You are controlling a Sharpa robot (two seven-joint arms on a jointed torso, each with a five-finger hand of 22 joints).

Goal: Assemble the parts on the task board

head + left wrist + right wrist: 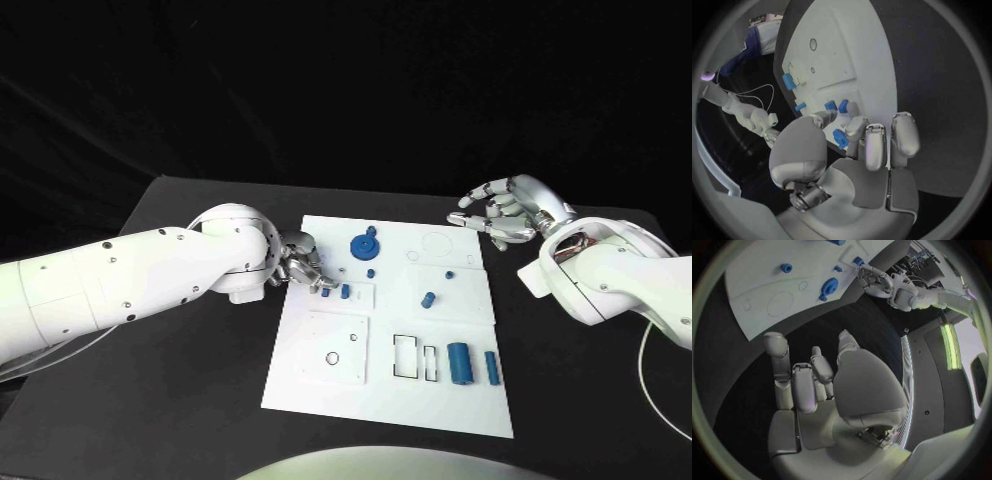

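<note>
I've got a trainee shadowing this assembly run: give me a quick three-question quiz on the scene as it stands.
1. True or false: the right robot hand holds a blue part.
2. Which robot hand is at the small blue parts on the task board? A) left B) right
3. Fill in: the blue gear lies near the board's ___ edge (near or far from the robot).

Key: 1 false; 2 A, the left robot hand; 3 far.

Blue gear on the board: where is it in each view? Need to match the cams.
Head view: blue gear near the board's far edge, just past the left hand.
Left wrist view: can't pick it out for sure.
Right wrist view: gear on the white board, beyond the right hand.
Shared landmark: the left hand beside the gear.
</note>
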